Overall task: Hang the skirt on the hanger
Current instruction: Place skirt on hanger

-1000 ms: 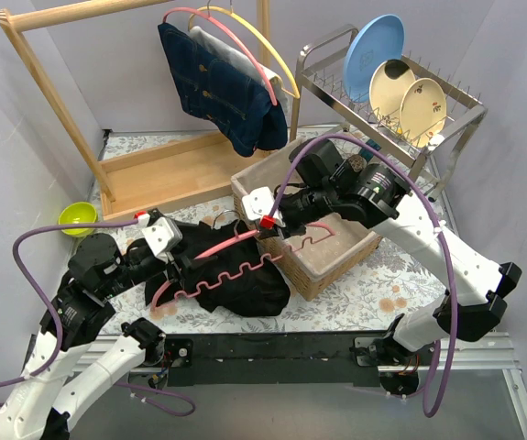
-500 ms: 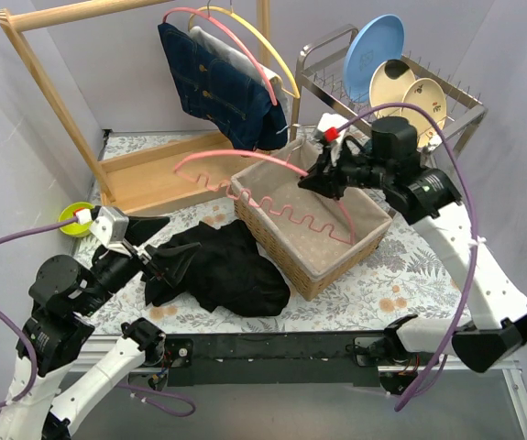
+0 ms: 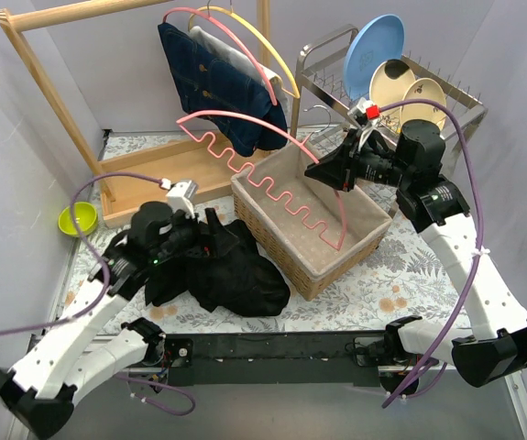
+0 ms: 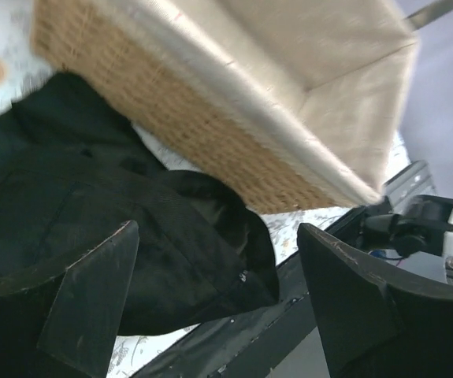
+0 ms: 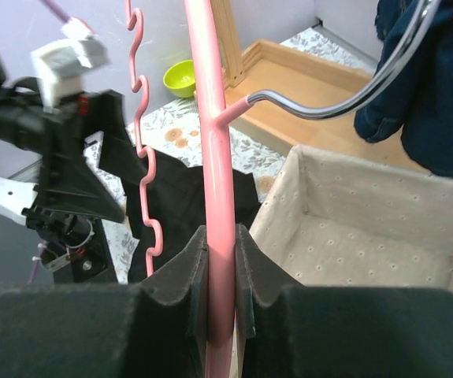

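One black skirt [image 3: 231,275] lies crumpled on the bench [image 3: 400,266] beside one wicker basket [image 3: 277,240], with the left claw [image 4: 218,299] spread wide well above it. The right claw [image 5: 219,236] pinches one pink hanger [image 5: 218,157] over the basket. Behind stand a wooden rack [image 3: 52,101] carrying two more hangers [image 3: 284,69], three plates [image 3: 373,50] and one green bowl [image 3: 78,217].

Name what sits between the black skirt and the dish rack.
The lined wicker basket, with the pink hanger held above it, separates skirt and dish rack; top view.
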